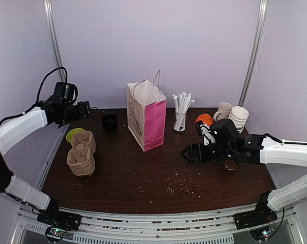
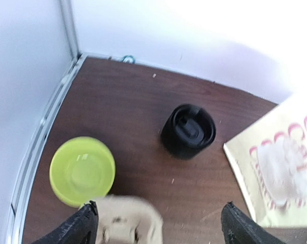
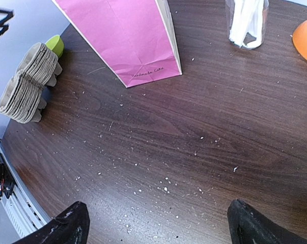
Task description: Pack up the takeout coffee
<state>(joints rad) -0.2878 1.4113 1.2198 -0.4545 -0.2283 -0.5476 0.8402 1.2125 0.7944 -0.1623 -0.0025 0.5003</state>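
Left fingers (image 2: 81, 227) wide and empty near the pulp carriers, right fingers (image 3: 66, 226) open too; best grip the top one by its edge.

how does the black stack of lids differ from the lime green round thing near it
Colour: the stack of lids is black, the lime green piece is bright and glossy. Place: the stack stands nearer the paper bag, the green piece by the left edge of the table. Cover: the stack shows whole, the green piece is partly hidden by the pulp carriers. Both are round.
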